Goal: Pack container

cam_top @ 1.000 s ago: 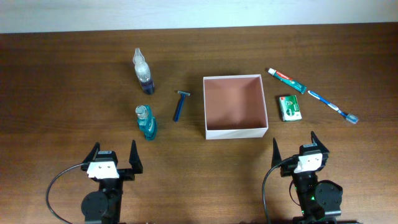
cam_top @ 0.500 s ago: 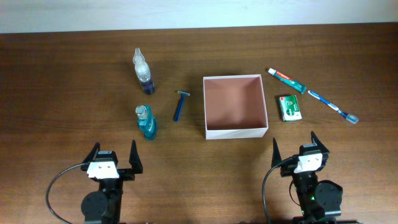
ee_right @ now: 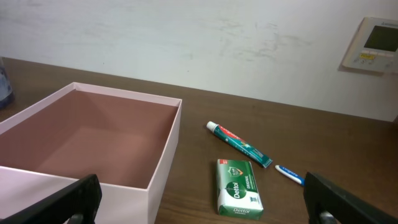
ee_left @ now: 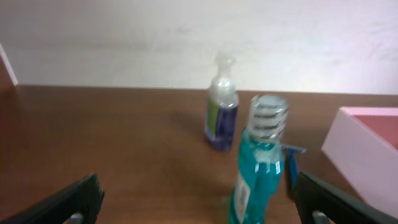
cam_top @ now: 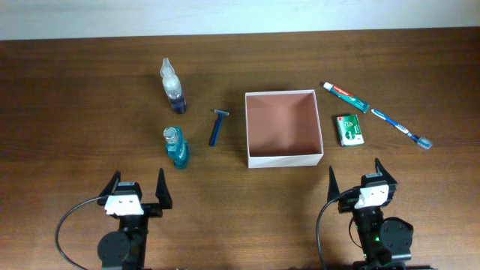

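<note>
Wooden table (cam_top: 75, 112), white wall (ee_right: 186, 37) behind: nothing was packed yet.
We saw the box (cam_top: 285, 159) empty mid-table, toiletries (cam_top: 178, 147) laid either side for each arm; at the near edge, left gripper (cam_top: 137, 180) and right gripper (cam_top: 355, 171) gaped wide, holding nothing.

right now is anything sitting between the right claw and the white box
No, nothing visible does. Only bare tabletop lies between the open right claw and the near wall of the white box. The green packet lies beside the box's right wall, off that line.
</note>
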Controlling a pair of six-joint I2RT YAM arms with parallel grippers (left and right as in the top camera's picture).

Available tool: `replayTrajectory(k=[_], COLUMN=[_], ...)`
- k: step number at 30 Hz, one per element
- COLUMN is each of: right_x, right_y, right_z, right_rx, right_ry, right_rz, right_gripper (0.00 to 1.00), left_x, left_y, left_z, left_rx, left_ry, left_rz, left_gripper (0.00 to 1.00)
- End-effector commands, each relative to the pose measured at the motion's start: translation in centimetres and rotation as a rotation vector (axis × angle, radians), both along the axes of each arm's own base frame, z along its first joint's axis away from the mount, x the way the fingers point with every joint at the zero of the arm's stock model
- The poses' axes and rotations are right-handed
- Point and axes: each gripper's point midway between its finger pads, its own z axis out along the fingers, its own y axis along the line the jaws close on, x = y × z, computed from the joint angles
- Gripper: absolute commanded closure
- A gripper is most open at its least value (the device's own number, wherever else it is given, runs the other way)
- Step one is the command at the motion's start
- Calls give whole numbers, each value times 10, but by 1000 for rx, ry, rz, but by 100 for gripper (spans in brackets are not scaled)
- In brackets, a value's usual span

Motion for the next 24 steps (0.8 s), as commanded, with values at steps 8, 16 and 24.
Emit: replayTrajectory(k=[8, 16, 24], right_x=[0, 0, 0], right_y=[1, 1, 1], right_z=[-2, -2, -2], right_rx=[0, 0, 0], right_ry=[1, 1, 1], right_rz=[1, 1, 1], right_gripper=[1, 1, 1], left_x=[-9, -4, 11], left_y=[15, 14, -21], left_z=[68, 152, 257], left_rx=[20, 138, 306], left_ry=[-158, -125, -274], left_rz=[84, 79, -100], left_gripper=[0, 1, 1])
